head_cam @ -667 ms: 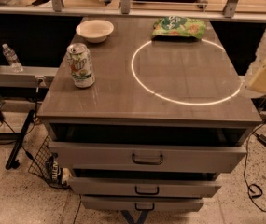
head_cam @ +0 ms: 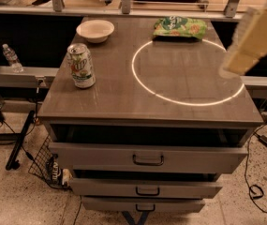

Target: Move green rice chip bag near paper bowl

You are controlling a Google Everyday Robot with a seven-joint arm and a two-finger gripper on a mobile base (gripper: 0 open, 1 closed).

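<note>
The green rice chip bag [head_cam: 179, 27] lies flat at the far right of the grey cabinet top [head_cam: 114, 97], just beyond a bright ring of light. The off-white paper bowl [head_cam: 95, 30] sits at the far left of the top, well apart from the bag. My gripper [head_cam: 233, 64] shows as a pale yellowish blur at the right edge of the view. It hangs above the right side of the top, nearer to me than the bag and to its right, and touches nothing.
A green-and-white soda can [head_cam: 81, 65] stands upright at the left, in front of the bowl. Three drawers [head_cam: 147, 159] below the top stick out partly open. A water bottle [head_cam: 11, 57] stands on a ledge at the left. Cables lie on the floor.
My gripper has moved to the left and further into view over the right side of the top. The bag, bowl and can have not moved.
</note>
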